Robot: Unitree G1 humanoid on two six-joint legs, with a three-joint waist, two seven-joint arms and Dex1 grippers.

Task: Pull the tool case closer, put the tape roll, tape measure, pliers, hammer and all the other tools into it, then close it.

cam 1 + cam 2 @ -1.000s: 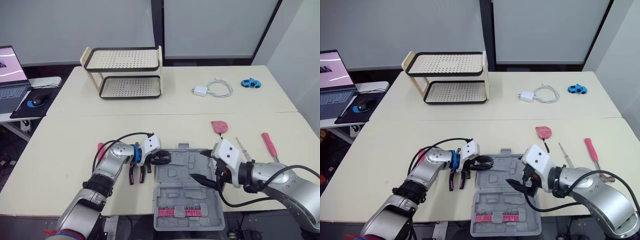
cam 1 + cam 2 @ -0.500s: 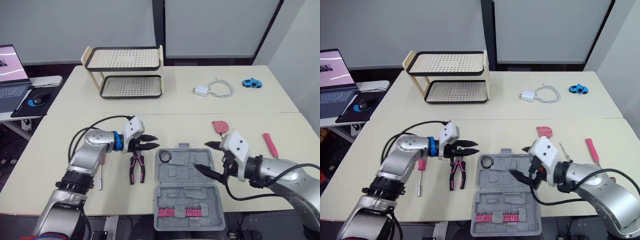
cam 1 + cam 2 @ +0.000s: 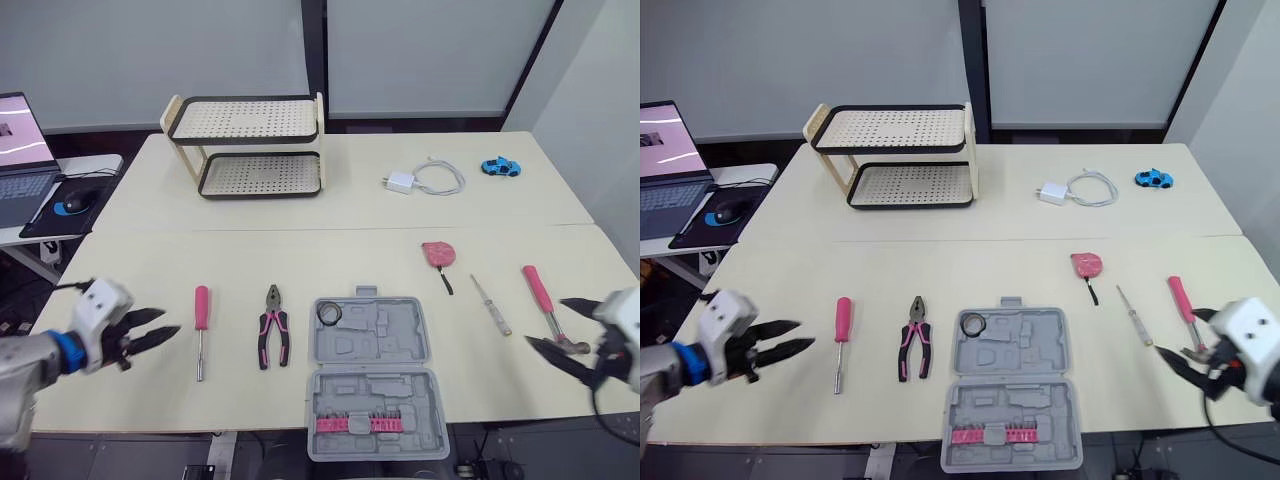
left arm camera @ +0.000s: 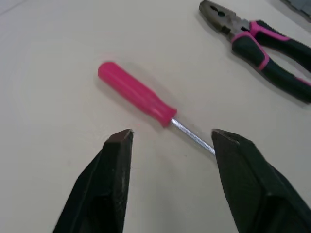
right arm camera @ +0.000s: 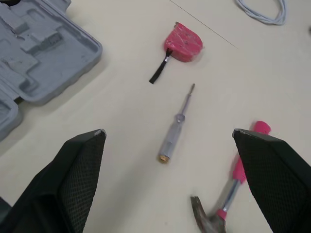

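The grey tool case [image 3: 372, 378] lies open at the table's front middle, with a black tape roll [image 3: 329, 314] in its far left corner. Left of it lie pink-handled pliers [image 3: 272, 326] and a pink screwdriver [image 3: 201, 329]. To the right are a pink tape measure [image 3: 438, 253], a slim clear screwdriver [image 3: 490, 303] and a pink-handled hammer [image 3: 545, 304]. My left gripper [image 3: 170, 321] is open at the far left, pointing at the pink screwdriver [image 4: 136, 94]. My right gripper [image 3: 545, 321] is open at the far right, above the hammer head [image 5: 209, 212].
A two-tier perforated rack [image 3: 248, 145] stands at the back left. A white charger with cable [image 3: 425, 178] and a blue toy car [image 3: 500, 166] lie at the back right. A laptop [image 3: 20, 150] sits on a side desk to the left.
The left gripper released the tape roll into the case. Both arms then drew back from the case, left to the far left and right to the far right.
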